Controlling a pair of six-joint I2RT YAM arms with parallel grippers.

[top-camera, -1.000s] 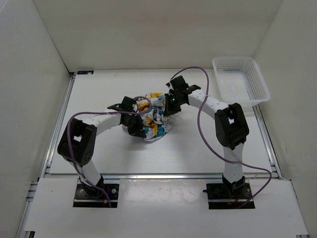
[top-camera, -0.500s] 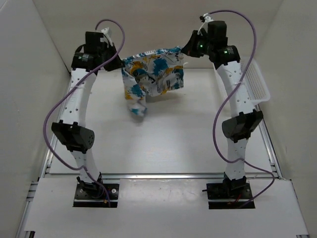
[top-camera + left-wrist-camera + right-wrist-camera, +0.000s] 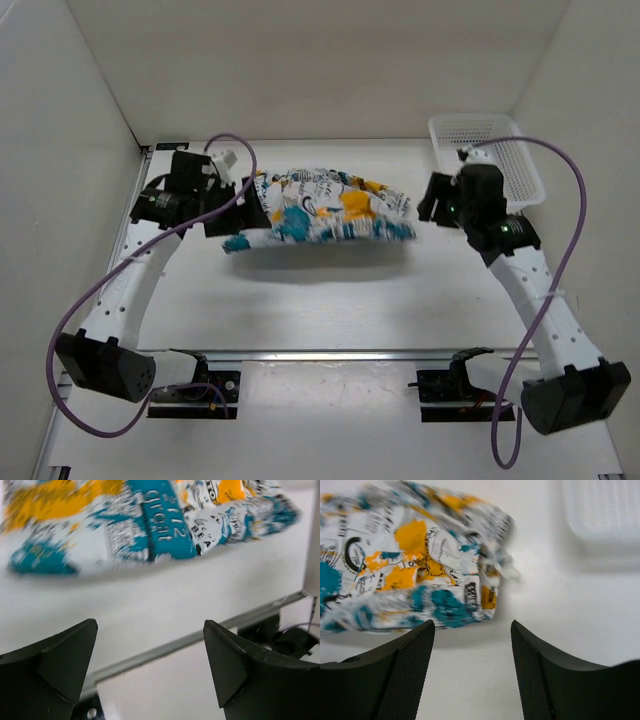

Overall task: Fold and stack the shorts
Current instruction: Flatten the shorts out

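Top external: shorts (image 3: 320,215) spread wide mid-table between both arms, shadow beneath, table contact unclear | left gripper (image 3: 150,625) fingers wide apart, nothing held, shorts just ahead and blurred | right gripper (image 3: 472,625) likewise wide, empty | basket (image 3: 487,150) far-right corner, well apart

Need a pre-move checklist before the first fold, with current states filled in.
1. Left hand open, nothing between fingers: ok.
2. Right hand open, nothing between fingers: ok.
3. Shorts settled on table: cannot tell. They are blurred in both wrist views, with a shadow beneath them in the top view.
4. Shorts spread flat: not ok, the right end looks bunched.
5. Shorts apart from basket: ok.
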